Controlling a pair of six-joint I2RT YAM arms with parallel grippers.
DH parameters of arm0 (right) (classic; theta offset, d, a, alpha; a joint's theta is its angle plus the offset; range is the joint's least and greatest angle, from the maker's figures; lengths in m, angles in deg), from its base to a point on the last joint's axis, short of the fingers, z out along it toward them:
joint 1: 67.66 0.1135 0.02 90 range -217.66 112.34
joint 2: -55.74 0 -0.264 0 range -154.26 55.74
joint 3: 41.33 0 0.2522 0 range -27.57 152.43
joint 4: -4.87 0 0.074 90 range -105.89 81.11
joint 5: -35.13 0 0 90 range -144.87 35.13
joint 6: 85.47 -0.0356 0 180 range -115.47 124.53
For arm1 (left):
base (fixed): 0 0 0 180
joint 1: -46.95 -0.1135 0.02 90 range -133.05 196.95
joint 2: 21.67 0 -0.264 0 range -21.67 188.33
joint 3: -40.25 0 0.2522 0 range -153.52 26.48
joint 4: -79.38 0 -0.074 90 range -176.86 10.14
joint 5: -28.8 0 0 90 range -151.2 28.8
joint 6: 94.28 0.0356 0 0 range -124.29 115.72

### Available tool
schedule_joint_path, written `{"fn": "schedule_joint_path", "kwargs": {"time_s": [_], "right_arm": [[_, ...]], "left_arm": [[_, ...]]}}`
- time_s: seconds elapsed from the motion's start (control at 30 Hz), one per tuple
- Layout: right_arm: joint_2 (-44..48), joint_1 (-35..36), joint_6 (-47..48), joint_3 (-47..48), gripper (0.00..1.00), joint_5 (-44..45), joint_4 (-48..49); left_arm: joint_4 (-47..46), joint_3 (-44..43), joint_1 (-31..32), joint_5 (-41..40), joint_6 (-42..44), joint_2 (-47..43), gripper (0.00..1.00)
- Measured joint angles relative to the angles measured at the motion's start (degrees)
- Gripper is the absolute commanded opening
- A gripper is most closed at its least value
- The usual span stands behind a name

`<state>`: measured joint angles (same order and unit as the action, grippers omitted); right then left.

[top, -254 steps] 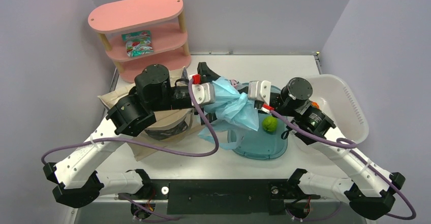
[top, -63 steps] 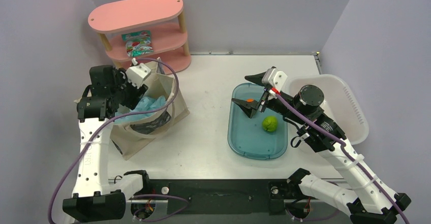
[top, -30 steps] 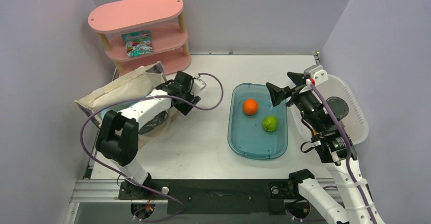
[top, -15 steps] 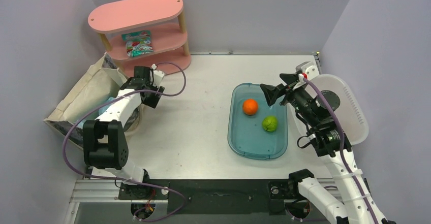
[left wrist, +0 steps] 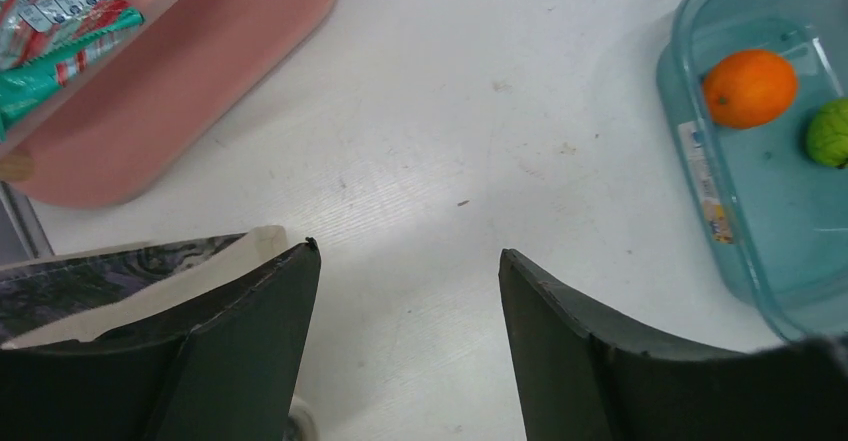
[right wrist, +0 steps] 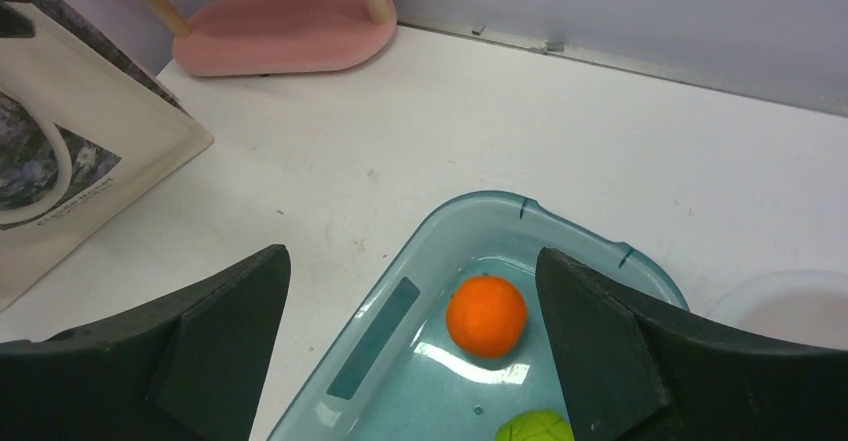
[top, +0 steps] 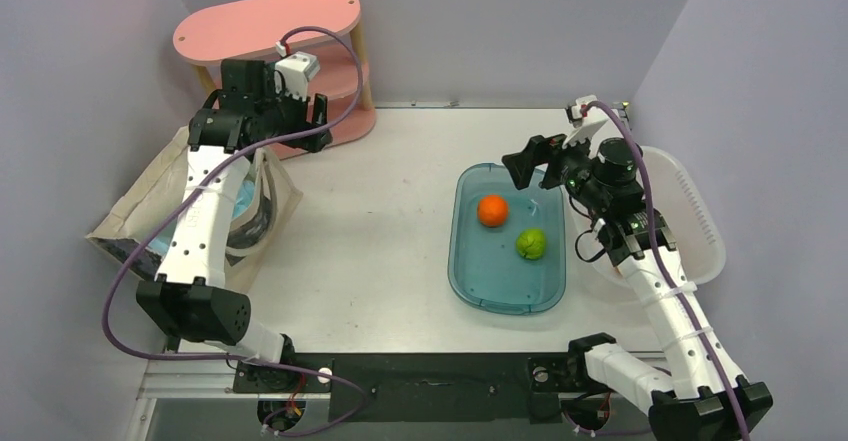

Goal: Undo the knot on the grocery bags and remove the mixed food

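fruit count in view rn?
2. The orange lies in the teal tub toward its far end; the green fruit lies nearer, to its right, not touching. The inside of the canvas tote is mostly hidden.

The left arm (top: 197, 229) reaches far back and up, and the left gripper (left wrist: 405, 256) has its jaws parted and empty. The right arm (top: 665, 296) bends inward, and the right gripper (right wrist: 412, 256) is spread wide and empty, seemingly angled downward.
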<state>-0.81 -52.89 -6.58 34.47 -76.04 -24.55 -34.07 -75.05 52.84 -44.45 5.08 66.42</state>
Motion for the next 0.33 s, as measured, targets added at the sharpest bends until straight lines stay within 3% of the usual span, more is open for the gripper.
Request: {"fn": "schedule_joint_path", "kwargs": {"time_s": [0.13,0.33], "right_arm": [[-0.3,-2.1,-2.0,-1.0,0.9,-0.1,-1.8],[0.0,-4.0,-3.5,-5.0,0.91,-0.1,-4.5]], "left_arm": [[1.6,0.6,-0.1,2.3,-3.1,-1.9,0.65],[1.6,8.0,-0.1,4.1,-6.8,-4.6,0.65]]}}
